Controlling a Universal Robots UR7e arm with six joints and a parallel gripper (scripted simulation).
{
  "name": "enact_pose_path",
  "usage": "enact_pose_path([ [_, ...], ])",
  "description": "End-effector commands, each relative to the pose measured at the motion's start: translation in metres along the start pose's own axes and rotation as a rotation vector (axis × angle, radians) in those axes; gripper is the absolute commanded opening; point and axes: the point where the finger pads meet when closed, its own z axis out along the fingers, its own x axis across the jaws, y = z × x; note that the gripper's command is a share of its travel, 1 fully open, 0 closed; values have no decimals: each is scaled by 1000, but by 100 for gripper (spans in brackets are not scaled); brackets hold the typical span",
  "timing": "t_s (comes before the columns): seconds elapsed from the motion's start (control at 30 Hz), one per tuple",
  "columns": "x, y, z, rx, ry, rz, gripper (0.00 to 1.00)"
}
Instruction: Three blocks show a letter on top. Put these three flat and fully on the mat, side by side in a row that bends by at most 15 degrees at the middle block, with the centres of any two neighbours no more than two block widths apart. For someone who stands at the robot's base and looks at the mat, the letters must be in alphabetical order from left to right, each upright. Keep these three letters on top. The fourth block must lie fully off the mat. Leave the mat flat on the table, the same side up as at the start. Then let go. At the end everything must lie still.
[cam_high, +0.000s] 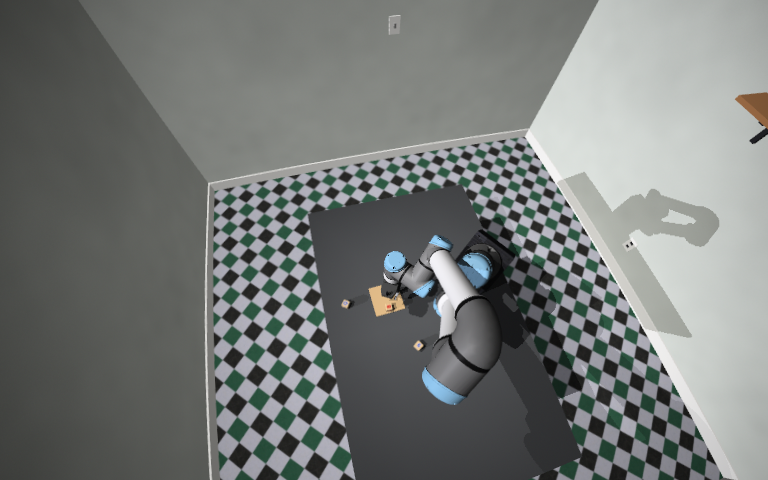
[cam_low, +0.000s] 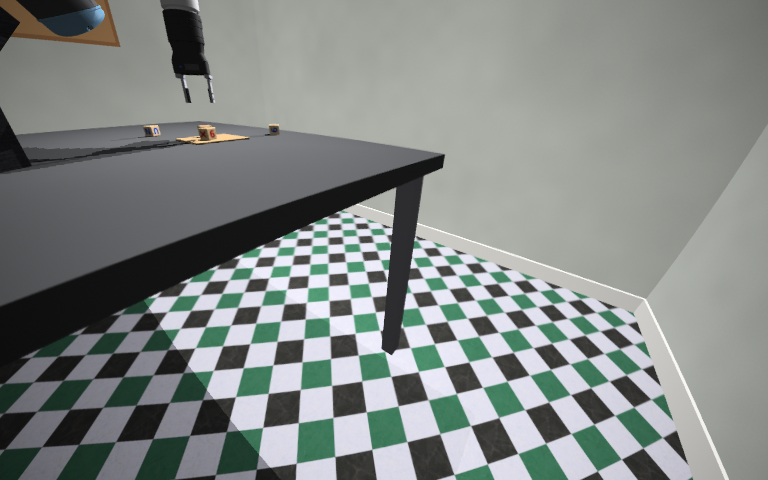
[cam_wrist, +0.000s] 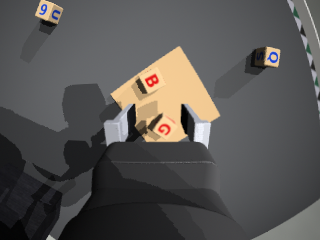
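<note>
I hold my gripper (cam_high: 395, 295) (cam_low: 200, 102) (cam_wrist: 158, 113) spread to its full width with nothing between the fingers, well above the mat (cam_high: 380, 310) (cam_low: 232, 137) (cam_wrist: 192, 95), which lies flat on the table (cam_high: 385, 396) (cam_low: 226, 186) (cam_wrist: 250, 150). Two blocks stand on it, apart from each other: the B block (cam_high: 389, 306) (cam_low: 203, 125) (cam_wrist: 151, 80) and the G block (cam_low: 207, 134) (cam_wrist: 164, 128), the latter hidden beneath my arm in the top view. Seen from the base, B is on the left and G on the right, which suits the alphabet, but G sits skewed against B, so I judge its letter still needs turning upright. My wide fingers frame G in the wrist view, and being open makes sense if I mean to lower around it and square it up; catching B with a fingertip would be the risk. The Q block (cam_high: 346, 303) (cam_low: 274, 129) (cam_wrist: 270, 57) waits off the mat, beyond its far side from the base; Q seems to be its top face, so it should end to the right of G, and room must be kept there. The 9 block (cam_high: 419, 345) (cam_low: 151, 130) (cam_wrist: 49, 12) appears to have its numeral on top, making it the odd one, rightly left on the table, well apart from the mat. I judge the row unfinished: G wants correcting and Q wants bringing over.
</note>
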Motion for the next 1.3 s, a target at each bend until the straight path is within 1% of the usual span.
enact_pose_path([
  [0.0,3,9,0,0,1,139,100],
  [0.13,4,16,0,0,1,246,100],
  [0.2,4,16,0,0,1,246,100],
  [0.27,5,23,0,1,1,341,100],
  [0.63,8,42,0,5,1,612,100],
  [0.83,8,44,-1,6,1,645,100],
  [1.27,8,44,-1,6,1,647,100],
])
